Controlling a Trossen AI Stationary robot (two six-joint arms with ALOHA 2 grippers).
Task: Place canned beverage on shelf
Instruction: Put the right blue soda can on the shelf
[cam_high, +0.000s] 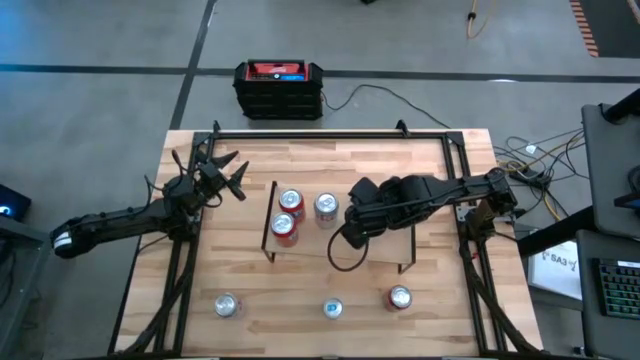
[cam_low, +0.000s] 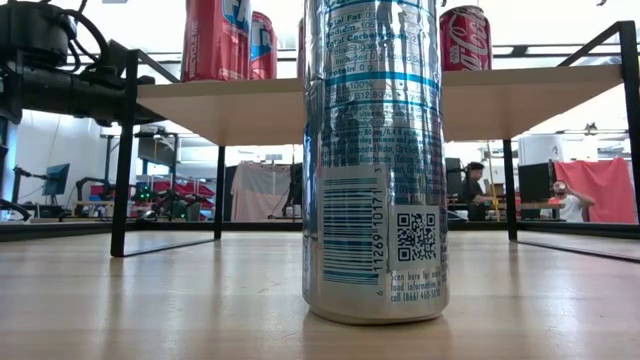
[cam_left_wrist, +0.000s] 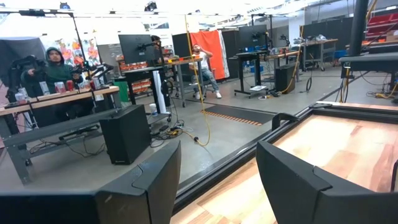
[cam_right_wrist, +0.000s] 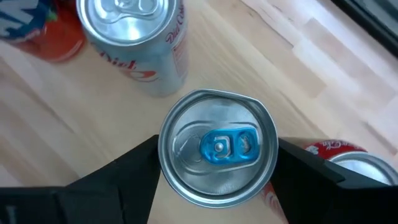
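The left arm (cam_high: 120, 222) lies over the surface's (cam_high: 440, 320) left edge, and its claw (cam_high: 232, 172) hangs above bare wood well left of the shelf (cam_high: 385, 252), fingers apart and holding nothing. On the left part of the shelf stand two red cans (cam_high: 284, 228), one just behind the other, with a Diet Coke can (cam_high: 326, 207) just to their right. Next to these, the right claw (cam_right_wrist: 217, 155) is over the middle of the shelf, clamped on the blue-tab can (cam_right_wrist: 217, 146): in the right wrist view a dark finger (cam_right_wrist: 134, 168) presses each side of the can's rim, and the can stands upright close beside the Diet Coke can and a red one. From above, the claw's body hides this can. The right arm (cam_high: 455, 192) stretches in from the surface's right edge, across the right half of the shelf. Along the near edge of the surface stands a row of three more cans, well apart: a silver can (cam_high: 226, 305) at left, a tall can (cam_high: 333, 308) in the middle, which fills the low view, and a red-sided can (cam_high: 400, 297) at right.
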